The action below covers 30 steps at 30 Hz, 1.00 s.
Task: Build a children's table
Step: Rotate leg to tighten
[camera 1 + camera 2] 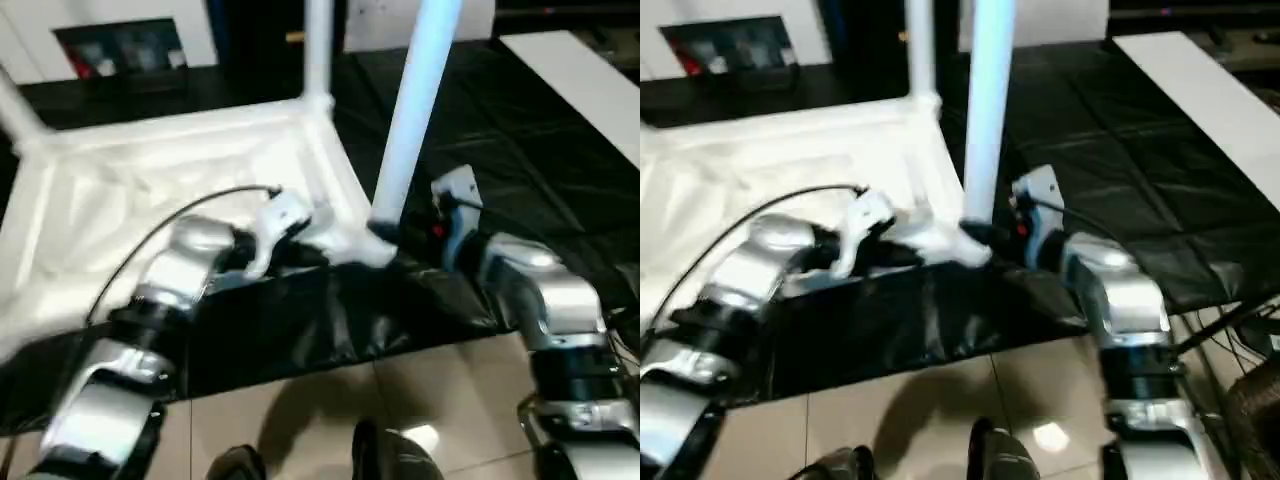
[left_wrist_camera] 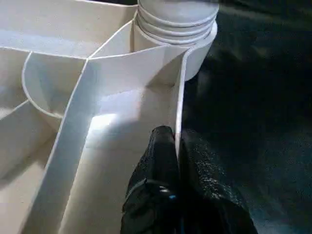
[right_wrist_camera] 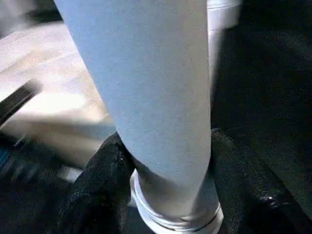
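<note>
The children's table top [image 1: 150,190] lies upside down on a black mat, ribbed underside up. One white leg [image 1: 318,50] stands in its far right corner socket and another [image 1: 15,110] at the far left. A third leg [image 1: 415,110] stands slightly tilted at the near right corner. My right gripper [image 3: 168,141] is shut around this leg [image 3: 151,87] just above its ringed lower end, one finger [image 3: 97,190] on each side. My left gripper [image 2: 175,161] is shut on the top's thin rim wall [image 2: 179,97], close to that corner socket [image 2: 195,53].
The black mat [image 1: 520,150] stretches right and behind the table. A white cabinet with dark compartments [image 1: 120,50] stands at the back left, and a white board [image 1: 590,80] lies at the far right. Tiled floor [image 1: 330,400] and my dark feet [image 1: 390,455] are nearest. Cables [image 1: 1240,330] lie to the right.
</note>
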Available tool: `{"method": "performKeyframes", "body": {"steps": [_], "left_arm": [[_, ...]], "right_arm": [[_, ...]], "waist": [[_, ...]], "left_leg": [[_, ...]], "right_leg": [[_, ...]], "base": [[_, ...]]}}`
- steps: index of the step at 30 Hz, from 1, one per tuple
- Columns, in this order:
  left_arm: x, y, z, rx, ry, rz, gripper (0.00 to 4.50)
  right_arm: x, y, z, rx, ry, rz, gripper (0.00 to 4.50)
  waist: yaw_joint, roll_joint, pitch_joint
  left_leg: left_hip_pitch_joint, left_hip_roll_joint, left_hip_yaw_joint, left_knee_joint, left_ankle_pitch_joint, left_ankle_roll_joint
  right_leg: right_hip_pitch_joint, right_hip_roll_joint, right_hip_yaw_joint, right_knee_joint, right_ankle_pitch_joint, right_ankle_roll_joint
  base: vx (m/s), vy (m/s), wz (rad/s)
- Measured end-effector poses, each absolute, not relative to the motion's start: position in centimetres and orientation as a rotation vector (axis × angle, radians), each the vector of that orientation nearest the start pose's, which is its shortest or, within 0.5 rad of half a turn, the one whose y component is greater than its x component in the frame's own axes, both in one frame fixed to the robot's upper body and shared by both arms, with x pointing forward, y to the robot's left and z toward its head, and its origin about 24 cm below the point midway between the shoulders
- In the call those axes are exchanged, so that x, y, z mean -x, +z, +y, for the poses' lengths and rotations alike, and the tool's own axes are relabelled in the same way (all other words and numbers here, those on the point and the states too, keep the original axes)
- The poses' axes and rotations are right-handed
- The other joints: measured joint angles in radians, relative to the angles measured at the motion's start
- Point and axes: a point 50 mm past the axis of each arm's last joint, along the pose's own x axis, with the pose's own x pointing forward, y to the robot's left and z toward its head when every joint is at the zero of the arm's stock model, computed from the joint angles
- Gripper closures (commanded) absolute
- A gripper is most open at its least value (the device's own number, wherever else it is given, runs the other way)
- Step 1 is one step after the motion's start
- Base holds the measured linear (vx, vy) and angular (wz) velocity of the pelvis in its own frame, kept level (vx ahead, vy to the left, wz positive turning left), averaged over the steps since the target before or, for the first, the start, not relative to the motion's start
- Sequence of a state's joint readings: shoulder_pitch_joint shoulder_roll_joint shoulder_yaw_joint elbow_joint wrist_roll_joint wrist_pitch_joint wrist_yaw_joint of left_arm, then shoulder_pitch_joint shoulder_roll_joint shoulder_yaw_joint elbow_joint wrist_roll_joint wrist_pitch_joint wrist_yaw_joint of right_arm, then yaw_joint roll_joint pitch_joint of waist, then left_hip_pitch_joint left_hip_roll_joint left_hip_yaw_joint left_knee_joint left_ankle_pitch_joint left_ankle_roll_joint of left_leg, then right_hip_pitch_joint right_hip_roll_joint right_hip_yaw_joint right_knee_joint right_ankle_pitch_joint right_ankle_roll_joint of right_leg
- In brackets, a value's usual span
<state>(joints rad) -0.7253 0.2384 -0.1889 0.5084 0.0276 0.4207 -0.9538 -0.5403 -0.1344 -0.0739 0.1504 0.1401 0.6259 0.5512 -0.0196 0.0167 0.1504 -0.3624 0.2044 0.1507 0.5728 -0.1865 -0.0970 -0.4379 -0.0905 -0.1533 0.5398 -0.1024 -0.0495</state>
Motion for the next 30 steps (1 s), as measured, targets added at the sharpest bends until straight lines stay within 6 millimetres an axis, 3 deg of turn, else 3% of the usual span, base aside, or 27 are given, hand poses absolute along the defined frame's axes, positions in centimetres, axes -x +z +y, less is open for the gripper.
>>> {"method": "performKeyframes", "body": {"steps": [5,8,13,23,30], "left_arm": [[-35.0,9.7,9.2,-0.26,-1.007,0.397,4.5],[-35.0,9.8,9.1,-0.272,-1.011,0.392,4.5],[-34.6,9.9,9.6,-0.304,-1.029,0.38,4.5],[-33.2,9.6,12.5,-0.42,-1.206,0.337,4.5],[-32.0,9.4,13.6,-0.466,-1.403,0.341,4.5]], "right_arm": [[-33.8,11.5,-11.8,-0.062,0.492,0.228,2.46],[-33.7,11.4,-11.8,-0.052,0.487,0.203,1.75],[-33.2,11.3,-11.6,-0.043,0.52,0.178,1.39],[-31.4,11.9,-14.6,0.109,0.933,0.107,0.52],[-29.9,11.2,-15.4,0.202,1.239,0.12,0.52]], "waist": [[0.003,0.0,0.0],[0.005,0.001,0.0],[0.002,0.003,0.002],[0.012,0.006,0.004],[0.043,0.005,0.005]], "left_leg": [[0.0,0.001,-0.001,-0.009,0.002,0.004],[-0.003,0.001,0.0,-0.008,0.002,0.004],[-0.004,0.002,0.0,-0.009,0.002,0.004],[-0.004,0.002,0.0,-0.008,0.003,0.005],[-0.005,0.001,0.0,-0.007,0.003,0.005]], "right_leg": [[-0.001,0.0,0.0,-0.001,-0.002,0.002],[-0.004,0.0,0.0,-0.001,-0.002,0.002],[-0.006,0.0,0.0,-0.001,-0.002,0.001],[-0.007,0.0,0.001,0.0,-0.002,0.001],[-0.007,-0.001,0.001,0.0,-0.002,0.001]], "base": [[0.0,0.0,0.0],[0.0,0.0,0.0],[0.0,0.0,0.0],[0.0,0.0,0.0],[0.0,0.0,0.0]]}}
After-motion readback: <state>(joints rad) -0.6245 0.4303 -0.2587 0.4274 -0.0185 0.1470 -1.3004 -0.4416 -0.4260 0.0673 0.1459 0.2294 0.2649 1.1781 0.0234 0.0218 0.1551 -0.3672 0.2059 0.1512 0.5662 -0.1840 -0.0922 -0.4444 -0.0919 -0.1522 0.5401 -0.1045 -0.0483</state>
